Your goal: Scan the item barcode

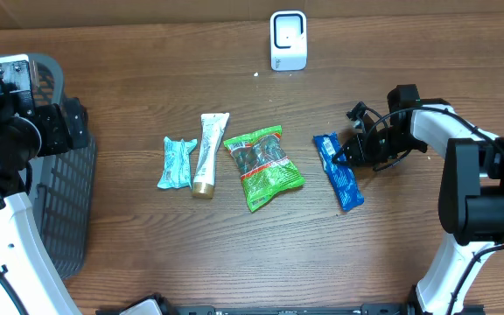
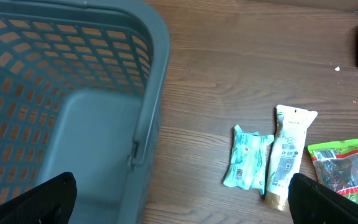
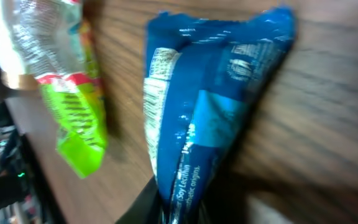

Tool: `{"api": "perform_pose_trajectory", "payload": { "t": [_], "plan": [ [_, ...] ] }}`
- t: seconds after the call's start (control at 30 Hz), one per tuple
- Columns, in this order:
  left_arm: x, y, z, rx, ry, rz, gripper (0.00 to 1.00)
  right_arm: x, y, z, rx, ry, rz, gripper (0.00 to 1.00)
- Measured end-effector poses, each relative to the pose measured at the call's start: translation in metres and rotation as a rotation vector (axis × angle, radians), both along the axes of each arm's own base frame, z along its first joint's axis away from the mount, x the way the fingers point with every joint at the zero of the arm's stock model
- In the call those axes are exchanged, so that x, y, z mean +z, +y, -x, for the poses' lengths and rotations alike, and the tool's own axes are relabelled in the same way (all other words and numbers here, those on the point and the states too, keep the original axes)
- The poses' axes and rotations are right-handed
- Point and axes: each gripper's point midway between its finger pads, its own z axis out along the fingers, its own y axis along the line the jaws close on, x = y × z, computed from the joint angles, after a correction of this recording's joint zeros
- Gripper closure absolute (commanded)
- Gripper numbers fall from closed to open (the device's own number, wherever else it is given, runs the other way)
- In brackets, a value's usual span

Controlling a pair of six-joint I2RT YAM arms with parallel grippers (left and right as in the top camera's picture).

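Risk: blue packet, pinched by thin edge in right gripper, slips free or droops, hiding barcode from scanner. Left gripper spread wide.

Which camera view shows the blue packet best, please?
The right wrist view. There the blue packet fills the frame, and its printed text shows, though blurred. The overhead view shows its full length, but small, with the right tool at its upper end. The left wrist view does not show it.
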Motion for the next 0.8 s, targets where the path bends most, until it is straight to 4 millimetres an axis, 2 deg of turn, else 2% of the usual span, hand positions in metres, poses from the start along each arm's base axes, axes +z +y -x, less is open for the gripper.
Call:
{"api": "perform_pose_trajectory", "payload": {
  "t": [0.1,0.17,0.3,0.4,0.63,0.8],
  "plan": [
    [0.0,0.0,0.0,0.0,0.0,0.0,0.01,0.015,0.001,-0.001,-0.006,0.033,-0.024,0.96],
    [0.0,0.0,0.0,0.0,0.0,0.0,0.0,0.031,0.001,-0.01,-0.007,0.025,-0.032,0.96],
    [0.0,0.0,0.0,0.0,0.0,0.0,0.0,0.078,0.003,-0.041,-0.004,-0.068,-0.045,0.96],
    [0.0,0.0,0.0,0.0,0.0,0.0,0.0,0.115,0.006,-0.056,0.005,-0.159,-0.049,0.96],
    [0.0,0.0,0.0,0.0,0.0,0.0,0.0,0.208,0.025,-0.073,0.028,-0.414,0.023,0.96],
    [0.0,0.0,0.0,0.0,0.0,0.0,0.0,0.24,0.042,-0.077,0.023,-0.501,0.14,0.96]
  ]
}}
